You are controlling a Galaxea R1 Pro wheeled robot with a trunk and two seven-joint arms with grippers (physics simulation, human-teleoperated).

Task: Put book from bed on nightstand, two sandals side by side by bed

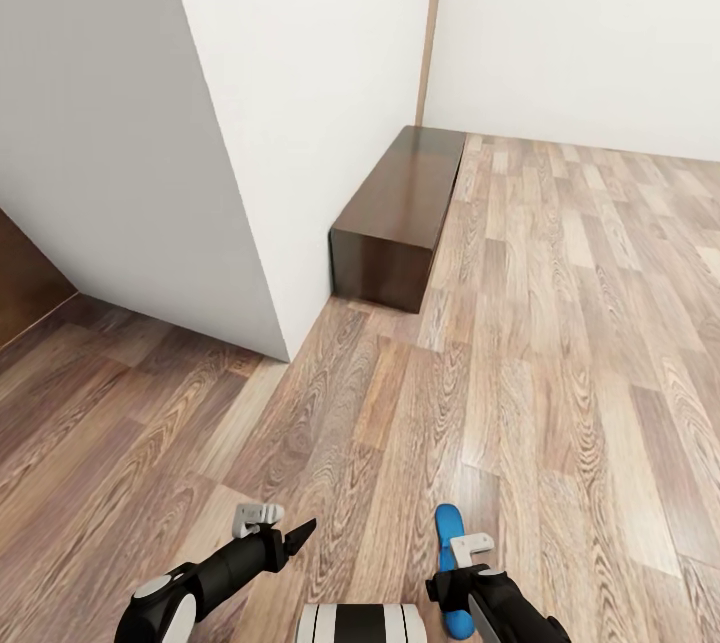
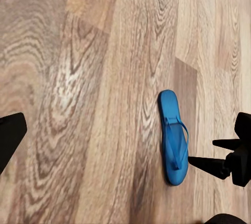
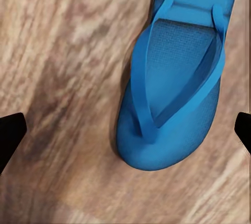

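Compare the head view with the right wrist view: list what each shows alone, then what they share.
Head view alone: the white walls, a long low dark wooden cabinet against the wall, the left hand and both forearms. Right wrist view alone: the sandal's straps and textured footbed up close, with the right hand's dark fingertips wide apart either side. Shared: one blue sandal lying on the wood-plank floor.

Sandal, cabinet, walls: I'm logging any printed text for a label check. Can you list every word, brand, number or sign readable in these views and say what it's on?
None can be read.
The blue sandal has a plain sole and straps, no brand or size mark visible.
The dark wooden cabinet has a bare glossy top.
The white walls and the plank floor carry no signs or labels.
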